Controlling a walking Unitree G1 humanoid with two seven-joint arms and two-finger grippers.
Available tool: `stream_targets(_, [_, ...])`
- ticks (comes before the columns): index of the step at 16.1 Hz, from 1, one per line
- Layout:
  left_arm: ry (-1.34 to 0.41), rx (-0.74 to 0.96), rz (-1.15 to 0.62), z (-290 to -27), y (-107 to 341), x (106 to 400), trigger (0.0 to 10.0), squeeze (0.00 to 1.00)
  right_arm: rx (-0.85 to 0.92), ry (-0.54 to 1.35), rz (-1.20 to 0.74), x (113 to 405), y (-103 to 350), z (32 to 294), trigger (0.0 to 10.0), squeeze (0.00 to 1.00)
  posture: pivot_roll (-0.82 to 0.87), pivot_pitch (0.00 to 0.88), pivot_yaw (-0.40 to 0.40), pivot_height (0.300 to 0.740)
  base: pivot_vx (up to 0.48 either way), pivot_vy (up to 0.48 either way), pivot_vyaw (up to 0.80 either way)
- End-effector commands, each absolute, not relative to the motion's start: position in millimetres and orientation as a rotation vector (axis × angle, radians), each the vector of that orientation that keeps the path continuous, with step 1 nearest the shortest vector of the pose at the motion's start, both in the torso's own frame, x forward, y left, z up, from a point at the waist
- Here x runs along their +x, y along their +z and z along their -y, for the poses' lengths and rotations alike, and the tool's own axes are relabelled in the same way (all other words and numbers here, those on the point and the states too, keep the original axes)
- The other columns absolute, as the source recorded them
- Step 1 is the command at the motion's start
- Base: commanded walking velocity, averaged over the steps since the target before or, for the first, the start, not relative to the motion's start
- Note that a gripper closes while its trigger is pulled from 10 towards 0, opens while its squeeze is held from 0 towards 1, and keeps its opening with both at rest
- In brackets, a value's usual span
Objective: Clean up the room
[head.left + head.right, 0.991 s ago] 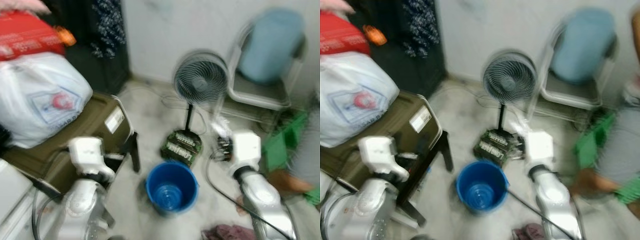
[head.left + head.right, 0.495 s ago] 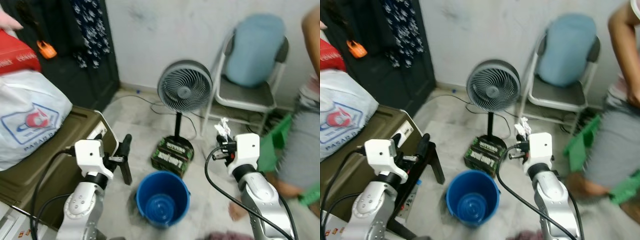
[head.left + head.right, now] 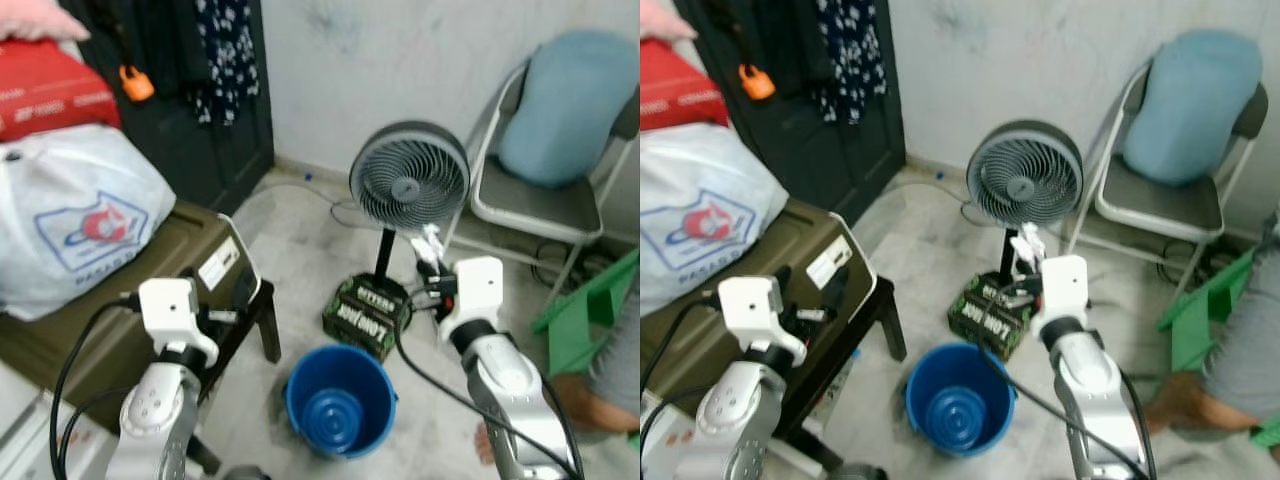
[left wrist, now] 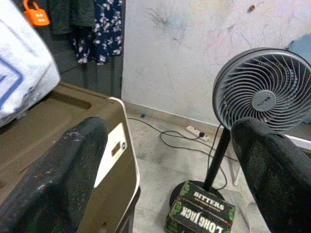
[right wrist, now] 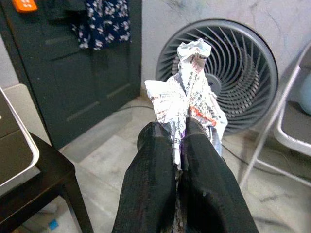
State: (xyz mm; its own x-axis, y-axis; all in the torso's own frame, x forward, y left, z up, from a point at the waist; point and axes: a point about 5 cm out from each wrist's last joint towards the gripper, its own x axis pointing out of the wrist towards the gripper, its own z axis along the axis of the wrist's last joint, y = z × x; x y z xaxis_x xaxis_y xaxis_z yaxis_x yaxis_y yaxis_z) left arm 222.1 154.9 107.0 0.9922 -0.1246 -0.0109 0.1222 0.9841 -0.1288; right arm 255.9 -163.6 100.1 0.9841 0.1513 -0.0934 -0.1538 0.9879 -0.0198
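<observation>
My right gripper point(image 5: 178, 134) is shut on a crumpled printed paper wrapper point(image 5: 190, 90), held up in front of the standing fan point(image 3: 409, 182). The same wrapper point(image 3: 1025, 243) hangs above the floor, up and to the right of a blue bucket point(image 3: 340, 400). That bucket stands upright on the tiles between my arms. My left gripper point(image 4: 165, 145) is open, its fingers point(image 4: 63, 165) wide apart with nothing between them, beside the olive trunk point(image 3: 150, 300).
A green "Long Jack Bitters" box point(image 3: 365, 313) lies at the fan's foot. A white bag point(image 3: 80, 215) and red box point(image 3: 55, 85) sit on the trunk. At the right are a chair point(image 3: 545, 195) with a blue cushion, a green stool point(image 3: 590, 310) and a person's leg point(image 3: 590, 395).
The head camera has swung, so the whole scene shifted and sharpened. The right gripper still holds the wrapper near the fan. The person still stands off to the right.
</observation>
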Motion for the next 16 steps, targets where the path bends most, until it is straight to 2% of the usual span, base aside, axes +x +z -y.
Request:
stream_targets(1, [-0.169,-0.097,-0.016,-155.5,108.1,221.9,10.0,0.00,0.019,0.065,-0.156,261.2,92.4,170.9,10.0,0.00,0.05,0.012,-0.036,0.740,0.000,0.000,0.00])
stream_targets(4, [-0.305,0.033,0.001,-146.5,110.0,218.8,10.0,0.00,0.008,-0.025,-0.232,264.6,83.2,179.7,10.0,0.00,0.06,0.013,-0.031,0.740,0.000,0.000,0.00])
stream_targets(5, [-0.410,0.111,0.023,-139.3,112.1,212.8,10.0,0.00,0.003,-0.055,-0.273,265.1,77.3,181.8,10.0,0.00,0.07,0.020,-0.024,0.740,0.000,0.000,0.00])
stream_targets(7, [-0.513,0.139,0.027,-133.3,114.2,201.6,10.0,0.00,-0.005,-0.080,-0.329,263.7,68.1,181.2,10.0,0.00,0.08,0.039,-0.009,0.740,0.000,0.000,0.00])
stream_targets(9, [-0.517,0.149,0.014,-138.3,115.5,197.5,10.0,0.00,0.022,-0.058,-0.342,266.3,66.2,174.0,10.0,0.00,0.10,0.066,0.006,0.740,0.000,0.000,0.00])
stream_targets(16, [-0.511,0.155,0.014,-153.9,138.0,188.4,10.0,0.00,0.008,-0.023,-0.463,307.3,50.0,143.4,10.0,0.00,0.20,0.143,0.036,0.740,0.000,0.000,0.00])
